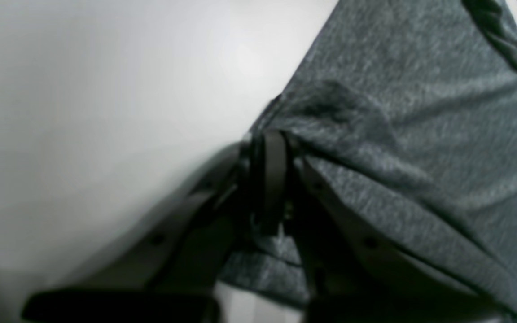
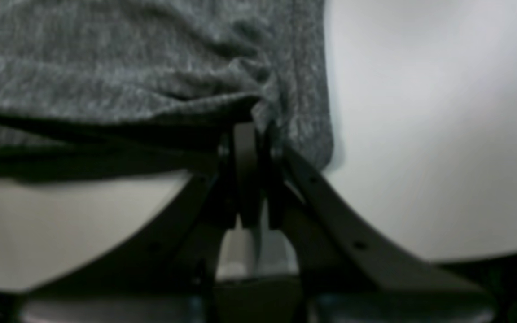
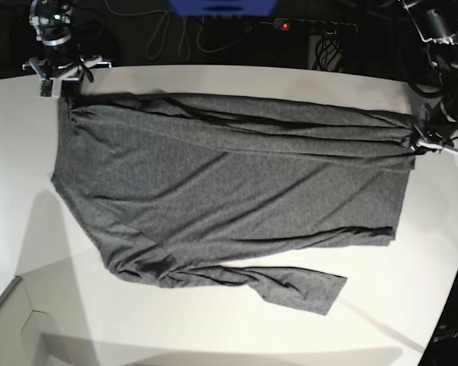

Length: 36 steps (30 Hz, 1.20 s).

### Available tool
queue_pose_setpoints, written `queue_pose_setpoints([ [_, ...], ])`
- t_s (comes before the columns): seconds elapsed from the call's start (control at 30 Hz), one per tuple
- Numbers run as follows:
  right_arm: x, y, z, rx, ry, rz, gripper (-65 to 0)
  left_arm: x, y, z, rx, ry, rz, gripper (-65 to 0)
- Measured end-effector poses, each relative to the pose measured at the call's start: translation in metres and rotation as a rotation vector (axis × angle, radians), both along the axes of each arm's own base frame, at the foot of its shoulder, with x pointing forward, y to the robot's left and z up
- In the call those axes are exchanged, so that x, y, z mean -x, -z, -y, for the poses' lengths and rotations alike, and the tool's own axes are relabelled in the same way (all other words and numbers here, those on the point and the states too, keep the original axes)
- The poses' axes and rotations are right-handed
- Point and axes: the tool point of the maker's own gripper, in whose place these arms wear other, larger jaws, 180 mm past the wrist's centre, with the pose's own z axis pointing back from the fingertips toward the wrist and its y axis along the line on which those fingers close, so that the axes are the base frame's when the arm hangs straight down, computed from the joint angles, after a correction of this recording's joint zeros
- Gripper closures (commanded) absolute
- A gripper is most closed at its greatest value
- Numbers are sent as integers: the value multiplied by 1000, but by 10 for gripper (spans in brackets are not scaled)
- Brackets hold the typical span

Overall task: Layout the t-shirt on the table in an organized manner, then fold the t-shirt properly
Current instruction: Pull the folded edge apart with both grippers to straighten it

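- T-shirt (image 3: 229,191) is held stretched across the table (image 3: 214,328), apparently to flatten it.
- Left gripper (image 1: 269,148) is clenched on cloth at the t-shirt's edge.
- Right gripper (image 2: 249,130) is clamped on the t-shirt's opposite corner.

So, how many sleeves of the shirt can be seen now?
1. One sleeve of the t-shirt lies along its near edge on the table, in the base view. The other may be hidden in the folds.

The left gripper (image 1: 273,148) is squeezed tight on the edge of the t-shirt (image 3: 229,191). The right gripper (image 2: 253,134) is pinched tight on its other end. Both arms reach out at opposite far corners of the t-shirt.
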Motion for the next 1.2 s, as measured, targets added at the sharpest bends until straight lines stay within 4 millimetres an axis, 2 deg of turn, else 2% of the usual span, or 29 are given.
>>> queue_pose_setpoints([
  [0.1, 9, -2, -2, 10, -21, -27, 0, 12, -4, -3, -45, 17, -20, -1],
  [0.3, 16, -16, -1, 39, -45, -22, 0, 9, -22, -1, -80, 42, 23, -1],
  [0.47, 18, -30, 10, 72, -30, -2, 0, 30, -23, -20, -87, -14, -4, -1],
  [0.7, 21, -29, 10, 72, -31, -11, 0, 41, -22, -27, -65, -39, -39, -1],
  [1.07, 18, -25, -3, 46, -54, -11, 0, 40, -22, -28, -67, -42, -35, -1],
  [1.1, 16, -25, -3, 46, -53, -11, -6, 40, -22, -28, -67, -42, -34, -1],
  [1.2, 7, -24, -2, 42, -48, 3, -100, 39, -22, -27, -66, -42, -32, -1],
])
